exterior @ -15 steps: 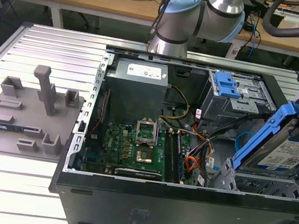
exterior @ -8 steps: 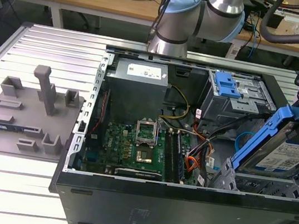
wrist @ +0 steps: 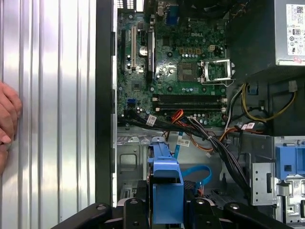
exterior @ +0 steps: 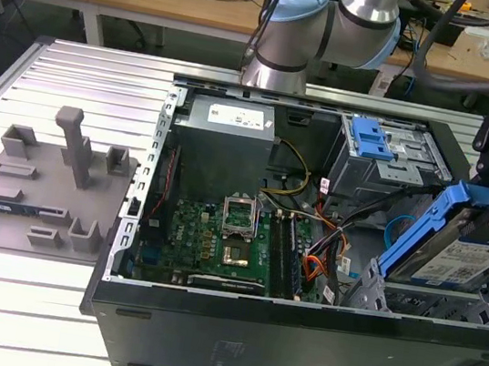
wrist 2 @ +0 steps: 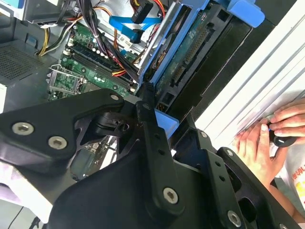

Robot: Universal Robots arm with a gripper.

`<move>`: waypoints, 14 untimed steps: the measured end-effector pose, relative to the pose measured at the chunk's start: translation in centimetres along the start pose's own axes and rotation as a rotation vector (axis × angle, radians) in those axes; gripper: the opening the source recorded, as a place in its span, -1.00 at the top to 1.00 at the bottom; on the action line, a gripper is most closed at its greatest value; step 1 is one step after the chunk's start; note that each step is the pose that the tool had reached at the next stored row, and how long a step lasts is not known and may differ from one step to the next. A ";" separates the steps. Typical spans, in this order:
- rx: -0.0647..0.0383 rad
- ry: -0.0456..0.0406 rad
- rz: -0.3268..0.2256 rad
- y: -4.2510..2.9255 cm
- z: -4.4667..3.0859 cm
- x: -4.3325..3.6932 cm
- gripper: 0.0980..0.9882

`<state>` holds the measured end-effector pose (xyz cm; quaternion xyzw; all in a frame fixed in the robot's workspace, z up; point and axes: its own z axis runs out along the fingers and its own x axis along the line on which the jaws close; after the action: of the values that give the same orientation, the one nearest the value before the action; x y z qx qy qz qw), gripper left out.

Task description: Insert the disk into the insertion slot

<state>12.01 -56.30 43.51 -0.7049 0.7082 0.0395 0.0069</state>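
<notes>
Disk gripped and lifted, not yet fully in the slot.

In the exterior view, the disk [exterior: 457,256] sits tilted partly in the insertion slot [exterior: 429,303], at the exterior view's right of the open computer case [exterior: 295,338] on the counter [exterior: 78,66]. Its lower end is inside the cage. In the second wrist view, the fingers [wrist 2: 151,138] are closed on the blue carrier's end, and a person's hand [wrist 2: 267,138] rests on the counter. In the first wrist view, the carrier sits over the case's cables. I judge the grasp is done and the insertion is not.
</notes>
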 end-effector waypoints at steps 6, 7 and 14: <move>-0.001 0.0000 0.000 -0.06 0.96 0.07 0.39; -0.001 -0.0001 0.000 -0.08 1.14 0.08 0.39; -0.003 0.0001 0.000 -0.21 2.02 0.13 0.37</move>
<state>12.13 -56.30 41.48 -0.7049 0.7082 0.0404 0.0059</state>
